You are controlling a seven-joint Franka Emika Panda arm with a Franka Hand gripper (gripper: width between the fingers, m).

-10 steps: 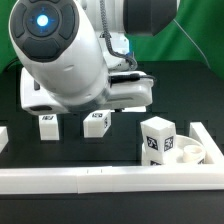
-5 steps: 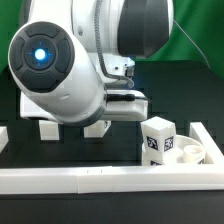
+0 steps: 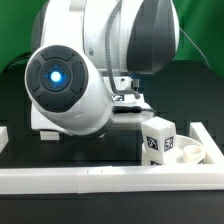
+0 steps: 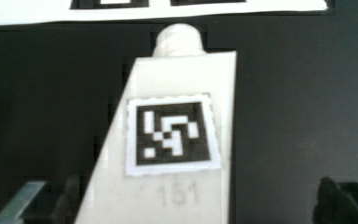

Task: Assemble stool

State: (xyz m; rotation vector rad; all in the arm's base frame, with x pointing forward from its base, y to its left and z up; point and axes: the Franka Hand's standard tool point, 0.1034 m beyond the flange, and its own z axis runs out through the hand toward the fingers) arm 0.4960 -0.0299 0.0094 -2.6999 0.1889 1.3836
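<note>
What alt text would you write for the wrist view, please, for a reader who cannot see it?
A white leg block bearing a black-and-white square tag lies on the black table, between the open pincer's two dark fingertips, which do not touch it. Beyond its rounded peg end lies the marker board.

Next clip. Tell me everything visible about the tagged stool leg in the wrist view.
The leg is a white, plastic-looking block, long, narrowing to a rounded peg at the end nearer the marker board. The face toward the camera carries a black-and-white square tag, with faint digits below it, reading 151. It appears to lie on the black table. The gripper is open: its dark fingertips stand either side of the leg's wider end, apart from it.
</note>
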